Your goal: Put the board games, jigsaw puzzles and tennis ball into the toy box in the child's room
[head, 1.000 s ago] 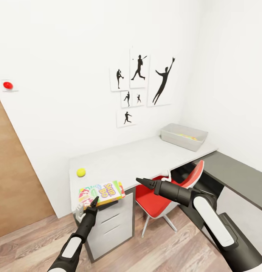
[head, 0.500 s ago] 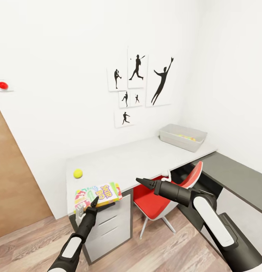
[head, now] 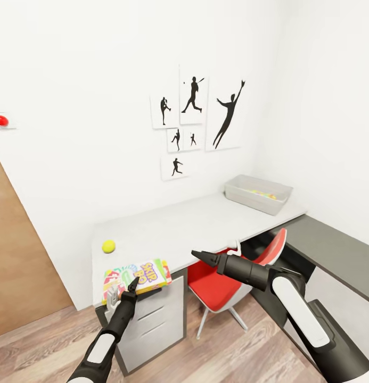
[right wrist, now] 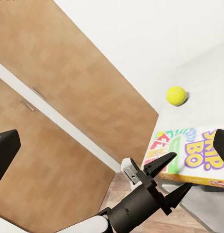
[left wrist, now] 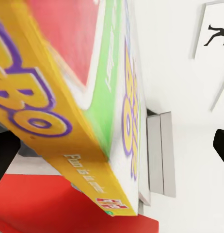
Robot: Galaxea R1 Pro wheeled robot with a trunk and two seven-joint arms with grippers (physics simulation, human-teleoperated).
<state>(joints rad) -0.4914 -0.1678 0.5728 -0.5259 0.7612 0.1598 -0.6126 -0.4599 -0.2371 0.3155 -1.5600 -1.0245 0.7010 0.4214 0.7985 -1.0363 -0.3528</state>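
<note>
Head view: the left gripper is open at the near edge of a colourful game box, one finger above it and one below, at the near end of a long grey desk in a white-walled room. The box reads "SKIP BO" on its lid and sits at the desk's front corner above white drawers. A yellow-green tennis ball lies on the desk just behind the box, apart from it. At the far end of the desk, well away from both, stands a pale grey toy box with something yellow and pink showing inside. Black silhouette sports pictures hang on the wall above the desk.

The right gripper hangs in the air in front of the desk over a red chair, holding nothing; its fingers lie close together from the head camera, but both tips show at opposite edges of the right wrist view, so they stand apart. That wrist view looks back at the left gripper open around the game box's edge, with the tennis ball beyond it and a wooden door behind. Left wrist view shows the game box close up and blurred between the fingers.
</note>
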